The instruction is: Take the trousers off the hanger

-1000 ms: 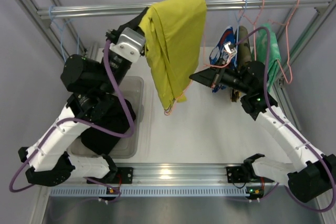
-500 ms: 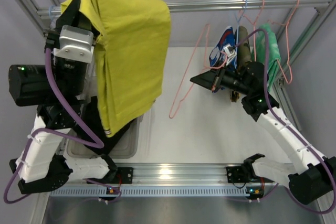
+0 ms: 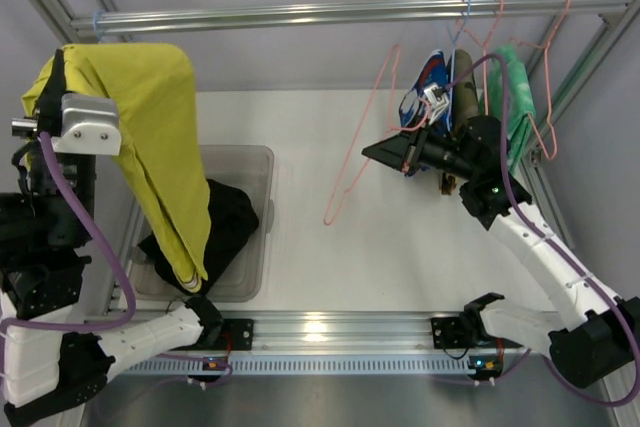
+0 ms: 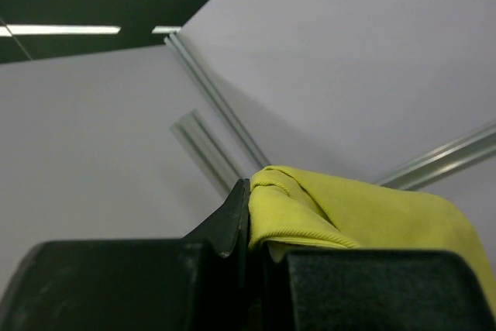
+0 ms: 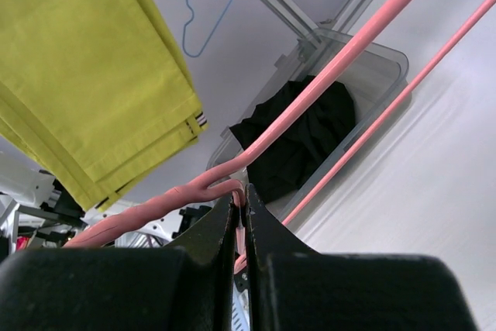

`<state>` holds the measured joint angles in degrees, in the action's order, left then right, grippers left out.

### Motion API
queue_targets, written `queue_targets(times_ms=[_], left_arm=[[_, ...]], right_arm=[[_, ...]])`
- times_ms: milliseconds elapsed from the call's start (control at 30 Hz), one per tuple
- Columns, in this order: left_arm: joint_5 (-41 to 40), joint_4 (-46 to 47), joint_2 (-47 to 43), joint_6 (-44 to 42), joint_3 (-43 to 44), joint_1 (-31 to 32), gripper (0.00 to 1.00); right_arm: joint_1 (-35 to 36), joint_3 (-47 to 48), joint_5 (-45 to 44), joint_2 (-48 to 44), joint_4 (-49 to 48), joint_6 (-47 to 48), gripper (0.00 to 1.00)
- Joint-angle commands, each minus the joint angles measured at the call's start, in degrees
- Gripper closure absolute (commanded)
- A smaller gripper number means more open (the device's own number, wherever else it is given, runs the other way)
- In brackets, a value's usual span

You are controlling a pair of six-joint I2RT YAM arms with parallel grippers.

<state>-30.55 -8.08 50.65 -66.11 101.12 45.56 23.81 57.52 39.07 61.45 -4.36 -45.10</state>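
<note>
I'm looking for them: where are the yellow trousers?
In the top view the yellow trousers hang far left from the left gripper, above the clear bin holding black trousers.

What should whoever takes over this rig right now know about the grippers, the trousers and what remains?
Grippers: the left gripper is shut on the yellow trousers, held high above the clear bin. The right gripper is shut on the pink hanger, which is bare.
Things: the black trousers lie in the bin.
Done: both pairs are off the hanger.
Left: probably lower the yellow pair into the bin and release.
</note>
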Motion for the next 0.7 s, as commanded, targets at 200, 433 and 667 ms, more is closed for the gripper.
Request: queue_targets(times_ms=[200, 433, 667], left_arm=[[-23.58, -12.3, -4.33, -3.68, -0.75, -0.21, 1.0], [-27.63, -33.56, -4.86, 5.0, 2.24, -2.23, 1.0], [-31.15, -44.73, -7.67, 10.38, -5.58, -2.23, 1.0]], right_arm=[[2.02, 5.06, -0.22, 2.88, -0.83, 2.12, 1.0], [2.47, 5.68, -0.57, 4.11, -0.74, 2.47, 1.0], [2.73, 5.85, -0.49, 5.26, -0.91, 2.56, 1.0]])
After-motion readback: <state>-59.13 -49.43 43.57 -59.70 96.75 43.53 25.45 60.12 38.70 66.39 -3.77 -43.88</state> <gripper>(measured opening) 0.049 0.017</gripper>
